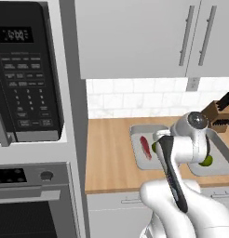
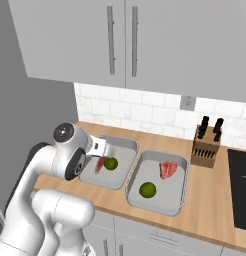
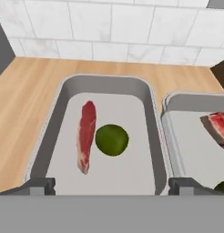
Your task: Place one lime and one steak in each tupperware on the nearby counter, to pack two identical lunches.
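My fingers (image 3: 112,186) hang released and empty at the frame's bottom, above the left tupperware (image 3: 150,109) on the tabletop (image 3: 27,100), where steak (image 3: 86,134) and lime (image 3: 112,140) lie touching, seemingly packed.

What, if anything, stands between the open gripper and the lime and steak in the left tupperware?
Nothing visible does. In the hand view the gripper is open above the left tupperware, and the steak and lime lie side by side on its floor, uncovered. The right tupperware stands beside it, off to the side.
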